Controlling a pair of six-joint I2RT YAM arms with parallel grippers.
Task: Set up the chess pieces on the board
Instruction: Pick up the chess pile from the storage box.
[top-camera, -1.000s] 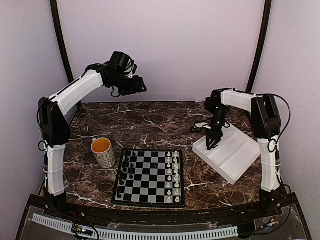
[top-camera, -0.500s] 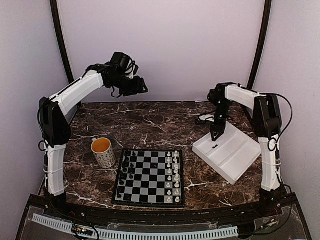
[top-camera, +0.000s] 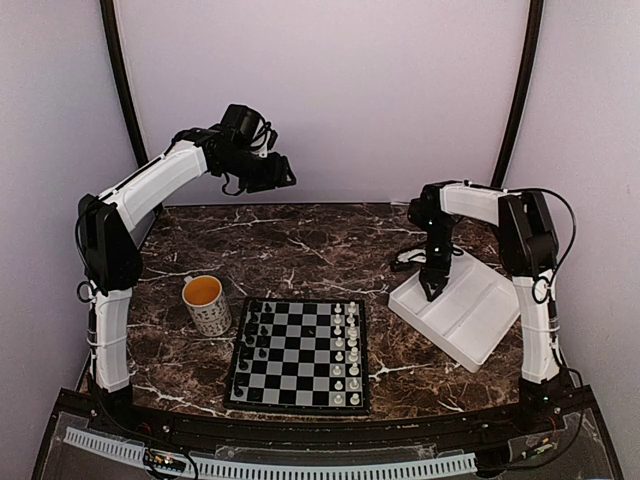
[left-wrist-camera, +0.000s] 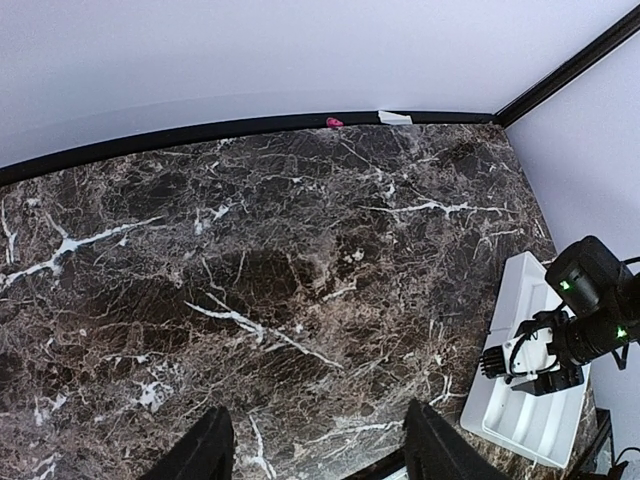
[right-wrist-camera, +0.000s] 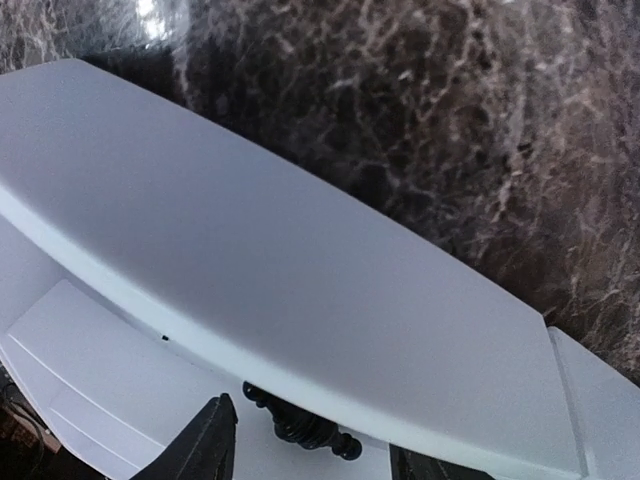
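Reaching right arm: my right fingers (right-wrist-camera: 208, 440) point down into the white rectangular plastic tray (top-camera: 475, 320) by the right edge of the dark brown marble counter (top-camera: 300, 250).
Right grip: released and spread. One tiny black chess piece (right-wrist-camera: 300, 430) lies on its side on the tray floor between them, apparently touched by neither.
Left arm: raised high over the counter's far left corner.
Left grip: my left fingers (left-wrist-camera: 205, 450) are released, nothing between them.
Board: the flat square chessboard (top-camera: 300, 352), black-framed with grey-and-black checks, lies mid-way along the counter's near edge.
Black side: upright black figures (top-camera: 255, 335) along the board's left columns.
White side: upright white figures (top-camera: 345, 345) along its right columns.
Mug: a cream patterned mug (top-camera: 207, 303) just beside the board's far left corner.
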